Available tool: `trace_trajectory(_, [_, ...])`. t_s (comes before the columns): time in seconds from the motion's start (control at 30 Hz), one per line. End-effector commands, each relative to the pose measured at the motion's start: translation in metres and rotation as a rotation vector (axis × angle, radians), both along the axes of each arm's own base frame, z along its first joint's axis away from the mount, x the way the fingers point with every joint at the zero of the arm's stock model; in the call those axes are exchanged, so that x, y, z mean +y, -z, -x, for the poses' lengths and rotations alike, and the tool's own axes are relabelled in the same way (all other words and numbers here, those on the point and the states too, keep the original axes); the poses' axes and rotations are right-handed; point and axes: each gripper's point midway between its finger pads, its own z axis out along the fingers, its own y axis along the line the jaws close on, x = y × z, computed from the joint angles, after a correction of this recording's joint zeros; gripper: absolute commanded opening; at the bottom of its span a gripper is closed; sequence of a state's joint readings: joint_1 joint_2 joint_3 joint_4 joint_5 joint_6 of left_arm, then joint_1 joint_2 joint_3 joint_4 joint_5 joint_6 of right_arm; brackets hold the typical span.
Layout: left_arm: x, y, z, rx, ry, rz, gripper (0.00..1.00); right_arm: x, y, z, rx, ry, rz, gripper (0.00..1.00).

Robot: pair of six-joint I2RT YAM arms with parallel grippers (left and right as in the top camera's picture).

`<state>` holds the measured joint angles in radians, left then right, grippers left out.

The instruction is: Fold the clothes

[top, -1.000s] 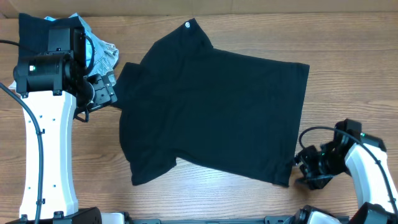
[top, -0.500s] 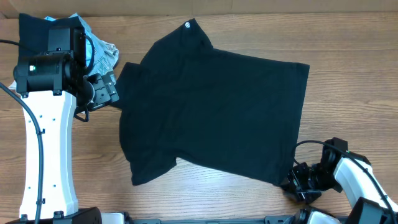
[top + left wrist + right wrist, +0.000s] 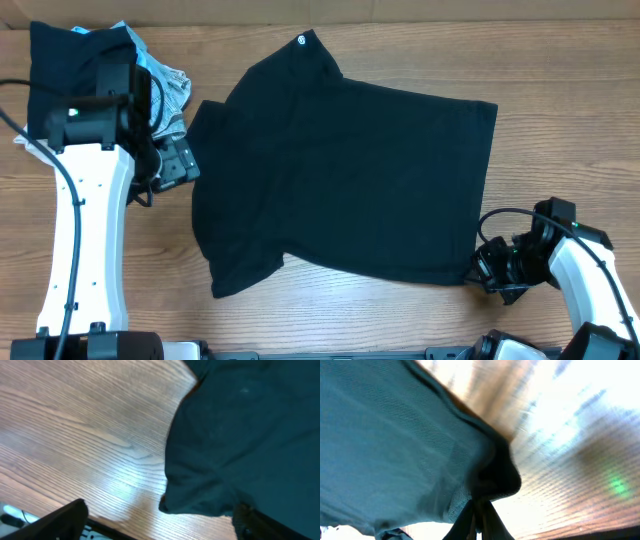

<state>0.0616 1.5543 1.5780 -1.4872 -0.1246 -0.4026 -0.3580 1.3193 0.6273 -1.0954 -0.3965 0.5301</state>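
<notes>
We hold one corner of the black T-shirt (image 3: 340, 180); the other side is loose

Our right gripper (image 3: 480, 272) is clamped on the hem corner, the shirt spread flat on the table (image 3: 560, 170); our left gripper (image 3: 178, 160) gapes wide beside the sleeve, gripping nothing; the pinch looks shallow, so fabric may slip on lifting, and a one-sided pull could drag the shirt askew.
</notes>
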Motion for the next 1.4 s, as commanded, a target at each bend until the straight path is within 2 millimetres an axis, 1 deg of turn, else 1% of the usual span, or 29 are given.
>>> trace_trajectory(0.0, [-0.002, 0.023, 0.01, 0.049, -0.05, 0.026, 0.98, -0.001, -0.006, -0.008, -0.046, -0.036, 0.006, 0.04])
trace_trajectory(0.03, [-0.004, 0.04, 0.016, 0.081, -0.063, 0.054, 1.0, -0.001, -0.006, -0.009, -0.048, -0.036, 0.007, 0.04])
trace_trajectory(0.1, [-0.007, 0.056, 0.022, 0.108, -0.075, 0.09, 1.0, -0.002, -0.006, -0.012, -0.063, -0.039, 0.012, 0.04])
trace_trajectory(0.13, [-0.01, 0.065, 0.025, 0.122, -0.08, 0.113, 0.99, -0.003, -0.006, -0.013, -0.066, -0.039, 0.014, 0.04])
trace_trajectory(0.17, [-0.014, 0.073, 0.028, 0.133, -0.083, 0.138, 0.95, -0.003, -0.006, -0.013, -0.069, -0.039, 0.014, 0.04])
trace_trajectory(0.3, [-0.025, 0.105, 0.042, 0.177, -0.088, 0.207, 0.75, -0.004, -0.006, -0.015, -0.076, -0.039, 0.017, 0.04])
trace_trajectory(0.33, [-0.029, 0.112, 0.046, 0.189, -0.087, 0.227, 0.68, -0.004, -0.006, -0.015, -0.077, -0.039, 0.017, 0.04])
trace_trajectory(0.37, [-0.046, 0.126, 0.056, 0.219, -0.059, 0.307, 0.5, -0.004, -0.005, -0.016, -0.079, -0.039, 0.019, 0.04])
trace_trajectory(0.4, [-0.053, 0.131, 0.061, 0.23, -0.041, 0.34, 0.46, -0.004, -0.005, -0.016, -0.079, -0.039, 0.019, 0.04])
trace_trajectory(0.43, [-0.058, 0.138, 0.067, 0.245, -0.03, 0.361, 0.45, -0.004, -0.005, -0.016, -0.08, -0.039, 0.019, 0.04])
trace_trajectory(0.47, [-0.059, 0.145, 0.073, 0.262, -0.029, 0.364, 0.49, -0.004, -0.005, -0.016, -0.081, -0.038, 0.019, 0.04])
trace_trajectory(0.5, [-0.06, 0.151, 0.078, 0.273, -0.028, 0.363, 0.61, -0.004, -0.005, -0.016, -0.082, -0.039, 0.019, 0.04])
trace_trajectory(0.53, [-0.061, 0.157, 0.083, 0.283, -0.028, 0.364, 0.75, -0.004, -0.005, -0.017, -0.084, -0.039, 0.02, 0.04])
trace_trajectory(0.57, [-0.061, 0.162, 0.087, 0.287, -0.029, 0.365, 0.79, -0.004, -0.005, -0.017, -0.087, -0.039, 0.021, 0.04])
trace_trajectory(0.6, [-0.061, 0.168, 0.09, 0.289, -0.029, 0.364, 0.81, -0.005, -0.005, -0.018, -0.089, -0.038, 0.022, 0.04])
trace_trajectory(0.67, [-0.061, 0.177, 0.094, 0.289, -0.029, 0.36, 0.81, -0.005, -0.005, -0.018, -0.091, -0.038, 0.022, 0.04])
trace_trajectory(0.8, [-0.061, 0.191, 0.098, 0.275, -0.035, 0.356, 0.77, -0.005, -0.005, -0.02, -0.098, -0.039, 0.025, 0.04])
trace_trajectory(0.87, [-0.06, 0.198, 0.1, 0.267, -0.044, 0.349, 0.72, -0.006, -0.005, -0.021, -0.104, -0.039, 0.028, 0.04])
trace_trajectory(0.93, [-0.059, 0.205, 0.103, 0.262, -0.063, 0.342, 0.62, -0.006, -0.005, -0.023, -0.111, -0.039, 0.03, 0.04])
trace_trajectory(1.0, [-0.06, 0.211, 0.107, 0.263, -0.089, 0.342, 0.55, -0.007, -0.005, -0.024, -0.115, -0.039, 0.032, 0.04])
trace_trajectory(1.03, [-0.06, 0.213, 0.109, 0.264, -0.096, 0.342, 0.5, -0.007, -0.005, -0.024, -0.117, -0.039, 0.033, 0.04])
trace_trajectory(1.07, [-0.06, 0.214, 0.111, 0.267, -0.096, 0.343, 0.39, -0.007, -0.005, -0.025, -0.118, -0.039, 0.034, 0.04])
trace_trajectory(1.13, [-0.06, 0.215, 0.114, 0.278, -0.098, 0.342, 0.12, -0.007, -0.005, -0.025, -0.121, -0.043, 0.035, 0.04])
trace_trajectory(1.17, [-0.06, 0.214, 0.116, 0.285, -0.1, 0.344, 0.04, -0.008, -0.005, -0.025, -0.124, -0.049, 0.035, 0.04])
trace_trajectory(1.23, [-0.06, 0.209, 0.116, 0.297, -0.105, 0.347, 0.04, -0.009, -0.004, -0.025, -0.123, -0.05, 0.044, 0.04])
trace_trajectory(1.3, [-0.06, 0.197, 0.111, 0.312, -0.108, 0.348, 0.04, -0.011, -0.005, -0.025, -0.118, -0.051, 0.055, 0.04])
trace_trajectory(1.33, [-0.059, 0.182, 0.102, 0.312, -0.103, 0.346, 0.04, -0.013, -0.007, -0.025, -0.114, -0.053, 0.065, 0.04])
trace_trajectory(1.37, [-0.058, 0.173, 0.095, 0.303, -0.101, 0.344, 0.04, -0.015, -0.008, -0.026, -0.111, -0.054, 0.074, 0.04])
